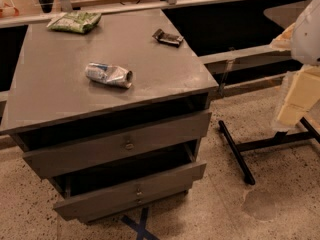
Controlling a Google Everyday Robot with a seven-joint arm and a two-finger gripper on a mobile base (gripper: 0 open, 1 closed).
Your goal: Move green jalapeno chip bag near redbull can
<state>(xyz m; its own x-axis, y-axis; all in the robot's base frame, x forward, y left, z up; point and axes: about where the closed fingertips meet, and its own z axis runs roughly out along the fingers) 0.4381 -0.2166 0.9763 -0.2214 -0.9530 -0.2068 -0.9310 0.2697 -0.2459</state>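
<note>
Claw [292,109] sits at the right edge, off the bench [60,84]; it's just a pale blurred block, and the arm [307,29] above it is cut off by the frame. Print on the green jalapeno chip bag [75,21] is too blurred to read; so are the redbull can [108,75] markings. Dark packet [168,37] is too small to identify; drawers [120,144] are dark inside; bench's front-left corner is cropped.
</note>
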